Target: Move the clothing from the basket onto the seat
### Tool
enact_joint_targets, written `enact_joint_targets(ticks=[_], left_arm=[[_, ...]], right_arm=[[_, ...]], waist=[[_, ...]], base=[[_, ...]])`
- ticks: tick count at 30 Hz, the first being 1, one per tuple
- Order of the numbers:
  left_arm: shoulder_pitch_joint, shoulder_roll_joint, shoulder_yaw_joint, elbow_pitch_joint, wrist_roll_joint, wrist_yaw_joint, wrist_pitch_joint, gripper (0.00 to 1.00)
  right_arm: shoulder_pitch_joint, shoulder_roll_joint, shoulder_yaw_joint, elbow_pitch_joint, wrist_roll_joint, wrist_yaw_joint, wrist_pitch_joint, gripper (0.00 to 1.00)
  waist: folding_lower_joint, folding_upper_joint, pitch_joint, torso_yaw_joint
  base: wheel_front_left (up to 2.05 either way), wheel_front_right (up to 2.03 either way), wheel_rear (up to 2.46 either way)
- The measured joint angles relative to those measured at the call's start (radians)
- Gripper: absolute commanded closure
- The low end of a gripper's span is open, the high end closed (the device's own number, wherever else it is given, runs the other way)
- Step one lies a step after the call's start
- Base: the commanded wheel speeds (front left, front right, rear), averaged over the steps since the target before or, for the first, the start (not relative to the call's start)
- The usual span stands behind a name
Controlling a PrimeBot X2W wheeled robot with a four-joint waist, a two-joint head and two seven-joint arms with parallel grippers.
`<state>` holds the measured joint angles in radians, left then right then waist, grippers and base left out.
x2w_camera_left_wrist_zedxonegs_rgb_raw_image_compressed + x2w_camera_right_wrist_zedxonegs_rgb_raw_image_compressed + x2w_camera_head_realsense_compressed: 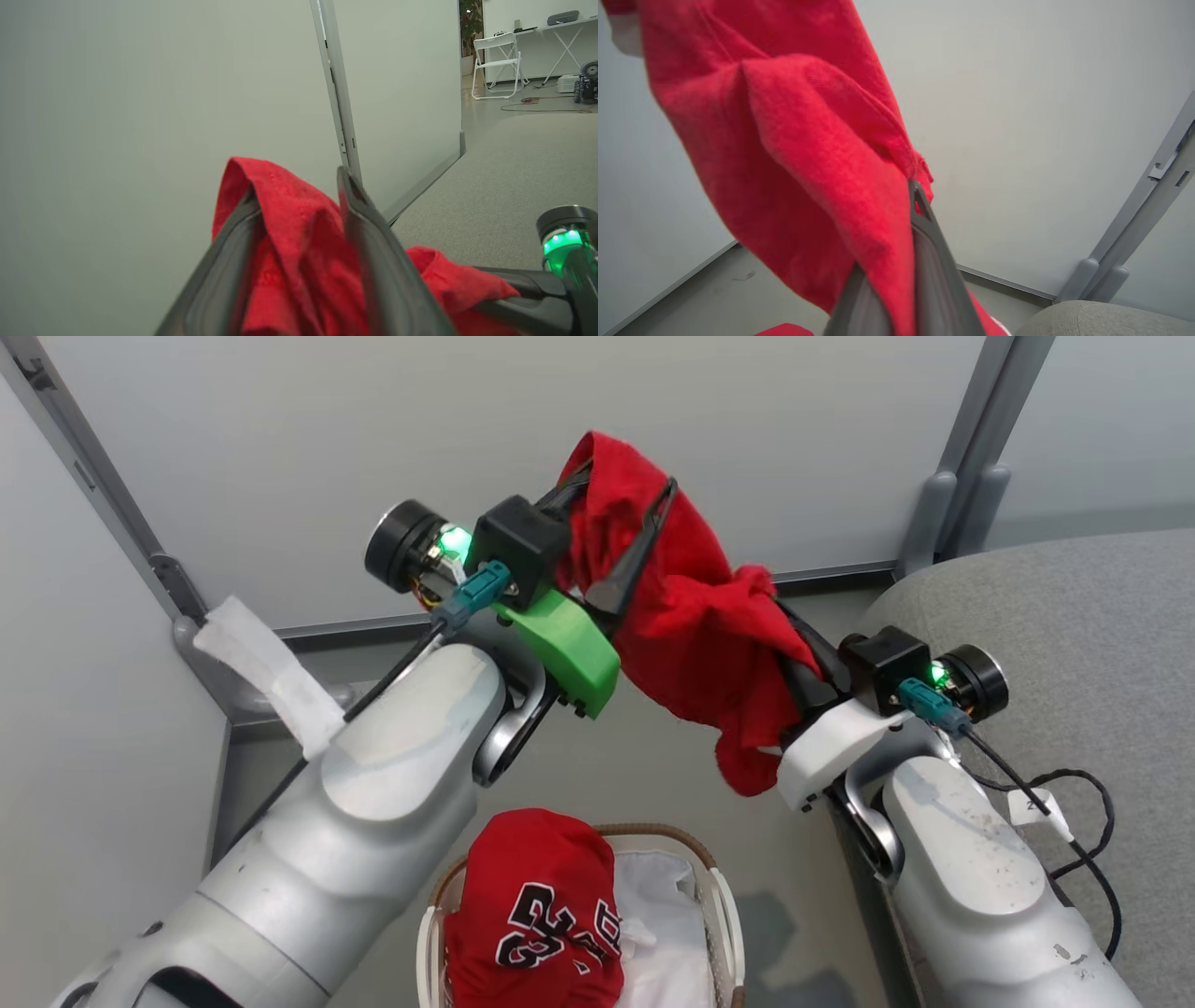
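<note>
**Red garment slung between two raised claws, jersey in the basket**

Both arms are lifted in front of a pale wall panel (280,448), and the plain red garment (691,616) hangs in the air between them, well above the floor (653,775).

The left claw (624,485) stands spread. In the left wrist view its two dark fingers (373,242) are plainly apart, with a fold of the red cloth lying in the gap and draped over the top of one of them. The cloth rests on this claw and is not squeezed by it.

The right claw (911,200) is pressed together and pinches the garment. In the right wrist view the fabric is caught at the fingertips and billows up and away to that view's left. In the head view this end of the cloth bunches over the right claw's fingers, and a loose flap hangs down beside the wrist.

Below, at the bottom of the head view, the jersey (541,905) lies crumpled in the basket (724,905), its black-and-white lettering facing up. It covers the left part of the basket, and the white liner (663,896) shows beside it.

The grey seat (1074,607) sits at the right, beyond the right arm. No part of either garment touches it.
</note>
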<state>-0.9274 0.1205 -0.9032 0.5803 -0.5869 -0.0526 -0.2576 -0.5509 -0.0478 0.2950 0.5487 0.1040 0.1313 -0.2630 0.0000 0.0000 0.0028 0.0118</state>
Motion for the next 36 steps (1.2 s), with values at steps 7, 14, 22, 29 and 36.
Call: enact_joint_targets(ticks=[7,14,22,29,36], left_arm=[[0.136,0.044,0.071,-0.062,0.035,0.02,-0.007,0.0],[0.365,0.066,0.165,-0.127,0.07,0.026,-0.007,0.0],[0.538,0.044,0.238,-0.126,0.104,0.0,-0.007,0.0],[0.619,-0.002,0.298,-0.123,0.148,-0.019,-0.007,0.0],[0.664,-0.042,0.335,-0.132,0.187,-0.039,-0.007,0.0]], right_arm=[[0.007,0.0,-0.081,-0.026,-0.036,0.0,0.0,1.0],[0.054,0.0,-0.15,-0.075,-0.09,0.0,0.0,1.0],[0.108,0.0,-0.196,-0.119,-0.116,0.0,0.0,1.0],[0.134,0.0,-0.213,-0.125,-0.122,0.0,0.0,1.0],[0.131,0.0,-0.239,-0.123,-0.124,0.0,0.0,1.0]], waist=[[0.0,0.0,0.002,-0.009],[0.0,0.0,0.004,-0.029],[0.0,0.0,-0.005,-0.058],[0.0,0.0,-0.011,-0.084],[0.0,0.0,-0.003,-0.137]], base=[[0.0,0.0,0.0],[0.0,0.0,0.0],[0.0,0.0,0.0],[0.0,0.0,0.0],[0.0,0.0,0.0]])
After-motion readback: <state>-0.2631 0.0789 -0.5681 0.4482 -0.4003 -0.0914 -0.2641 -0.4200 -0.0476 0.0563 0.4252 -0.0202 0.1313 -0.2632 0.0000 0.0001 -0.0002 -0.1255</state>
